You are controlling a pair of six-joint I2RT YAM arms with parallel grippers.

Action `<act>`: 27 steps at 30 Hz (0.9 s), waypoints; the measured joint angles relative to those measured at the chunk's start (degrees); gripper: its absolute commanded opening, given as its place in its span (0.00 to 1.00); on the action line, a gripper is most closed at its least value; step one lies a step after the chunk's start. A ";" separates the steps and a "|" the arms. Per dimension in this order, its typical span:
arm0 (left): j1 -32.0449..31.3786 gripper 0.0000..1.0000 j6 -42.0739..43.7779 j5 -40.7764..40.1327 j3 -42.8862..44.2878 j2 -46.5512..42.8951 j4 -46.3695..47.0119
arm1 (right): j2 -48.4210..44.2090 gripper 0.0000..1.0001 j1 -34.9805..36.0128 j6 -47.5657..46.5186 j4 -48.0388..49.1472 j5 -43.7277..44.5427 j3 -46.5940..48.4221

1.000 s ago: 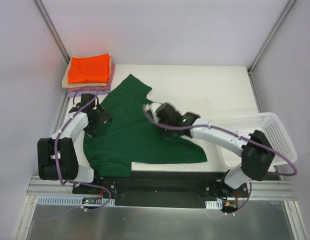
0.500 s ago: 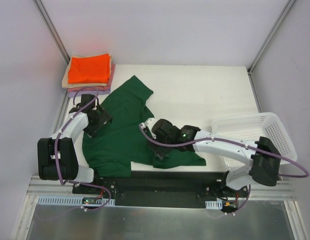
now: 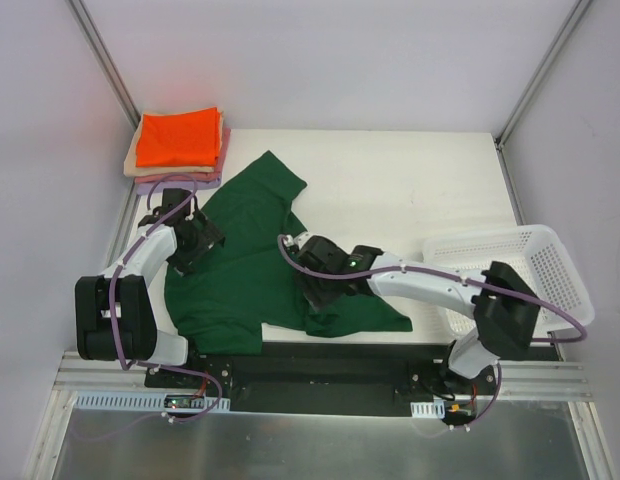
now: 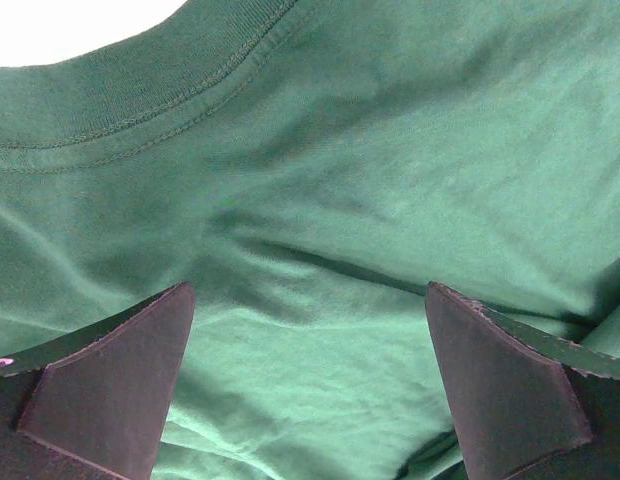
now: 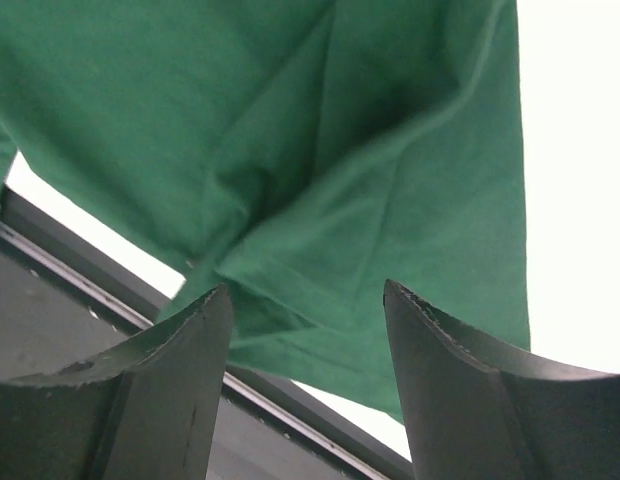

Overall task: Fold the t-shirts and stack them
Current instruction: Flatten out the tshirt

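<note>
left gripper point(image 4: 308, 296) spread wide | right gripper point(image 5: 307, 290) parted, free | basket point(image 3: 560, 260) beside green t-shirt point(image 3: 240, 272)

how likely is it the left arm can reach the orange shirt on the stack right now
Probably yes: the left gripper hangs open over the green shirt, with nothing between it and the orange shirt just beyond.

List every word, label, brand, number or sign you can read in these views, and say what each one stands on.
No text can be read in any view.
dark green t-shirt: plain cloth, no print or tag showing, even close up in both wrist views.
folded shirts: plain on the sides that show, nothing written.
white basket: no label visible.
small boards by the arm bases: any markings are too small to read.
</note>
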 measured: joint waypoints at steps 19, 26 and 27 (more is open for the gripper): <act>-0.02 0.99 0.04 0.31 -0.46 0.00 0.04 | 16.81 0.29 2.45 16.06 -6.03 11.41 9.20; -0.02 0.99 0.07 0.28 -0.52 0.00 0.07 | 16.79 0.13 1.16 16.15 -7.34 12.72 10.40; 0.00 0.99 0.07 0.28 -0.52 0.00 0.07 | 16.79 0.06 1.03 16.09 -7.43 12.92 10.49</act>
